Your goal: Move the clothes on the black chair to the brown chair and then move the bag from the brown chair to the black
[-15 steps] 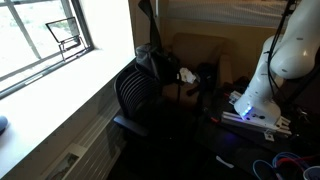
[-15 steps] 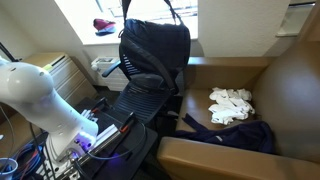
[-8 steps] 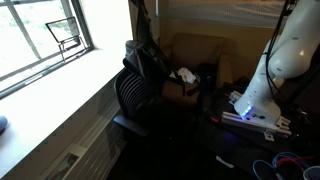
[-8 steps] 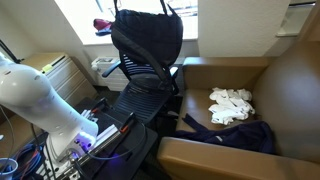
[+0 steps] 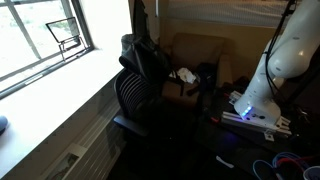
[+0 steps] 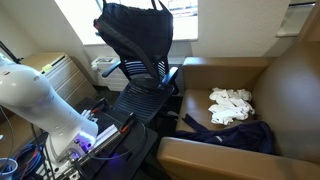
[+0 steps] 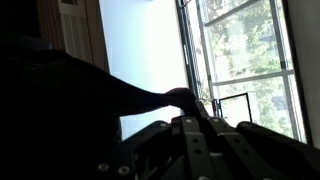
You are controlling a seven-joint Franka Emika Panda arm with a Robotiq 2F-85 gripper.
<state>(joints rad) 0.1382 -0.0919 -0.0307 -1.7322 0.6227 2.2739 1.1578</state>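
The bag [image 6: 135, 40] hangs above the black chair [image 6: 138, 102], handles cropped; the hand [image 7: 190, 108] is silhouetted, grip indiscernible.

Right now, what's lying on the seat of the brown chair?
A pile of white clothes lies on the brown chair seat, with a dark cloth next to it. The seat under them is covered, and the chair's near arm hides part of the seat.

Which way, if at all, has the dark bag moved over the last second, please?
Yes. Judged against the black chair, the dark bag has risen from in front of the chair's back and drifted towards the window.
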